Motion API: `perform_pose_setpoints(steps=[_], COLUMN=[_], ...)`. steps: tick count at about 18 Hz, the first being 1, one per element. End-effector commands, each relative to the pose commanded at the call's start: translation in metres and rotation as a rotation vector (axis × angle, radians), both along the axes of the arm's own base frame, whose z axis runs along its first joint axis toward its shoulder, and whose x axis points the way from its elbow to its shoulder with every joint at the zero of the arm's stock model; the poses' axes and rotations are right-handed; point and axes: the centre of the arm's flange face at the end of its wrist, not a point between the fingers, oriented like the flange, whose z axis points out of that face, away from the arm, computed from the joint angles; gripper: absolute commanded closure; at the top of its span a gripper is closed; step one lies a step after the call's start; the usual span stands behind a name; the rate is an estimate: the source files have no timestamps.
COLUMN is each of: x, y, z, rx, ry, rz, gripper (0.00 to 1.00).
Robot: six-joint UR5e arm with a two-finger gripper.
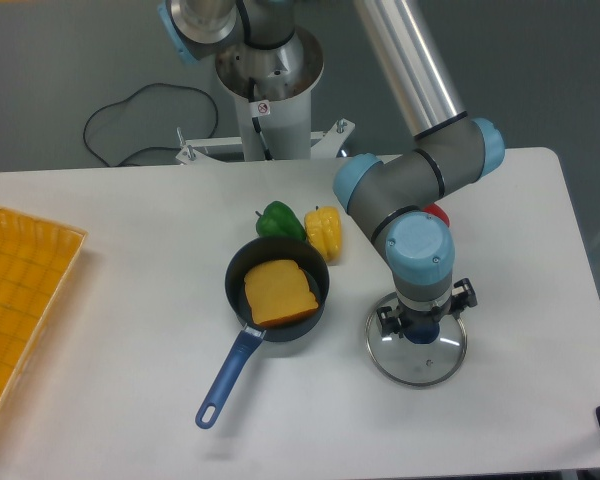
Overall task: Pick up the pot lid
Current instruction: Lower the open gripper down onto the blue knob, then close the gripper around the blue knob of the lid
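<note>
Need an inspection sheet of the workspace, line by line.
Surface: white tabletop, lid and pan directly on it
Job's things: round clear glass pot lid, flat, dark blue knob up
Clutter: black pan with blue handle, orange-brown piece inside; green pepper; yellow pepper; red item, partly hidden
Grippers: gripper at lid, fingers apart; contact unclear
Cables: thin black cable, curved, upper left
Surroundings: orange-yellow object, left edge; people: nothing seen

Open pincer [427, 310] over pot lid [412, 367], yellow pepper [324, 234] beside pan [237, 270]
</note>
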Motion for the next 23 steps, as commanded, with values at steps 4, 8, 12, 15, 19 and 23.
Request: perform_pose_setpoints(steps=[4,8,12,15,19,23], x=[-0.005,-0.005,-0.007,-0.011,-0.017,-0.022], y=[-0.004,-0.001,-0.003,-0.005,-0.007,-0.009], z=[-0.009,-0.011,-0.019,-0.016,-0.012,-0.009], rx=[0.014,0.077,0.082,0.09,0.093,0.097], ry=[-0.021,-0.064,-0.084,-0.081,-0.072,-0.067], rz=[0.022,0.077,0.073,0.078,0.059,0.051], gripper=[0.0,0.0,0.0,0.0,0.0,0.0])
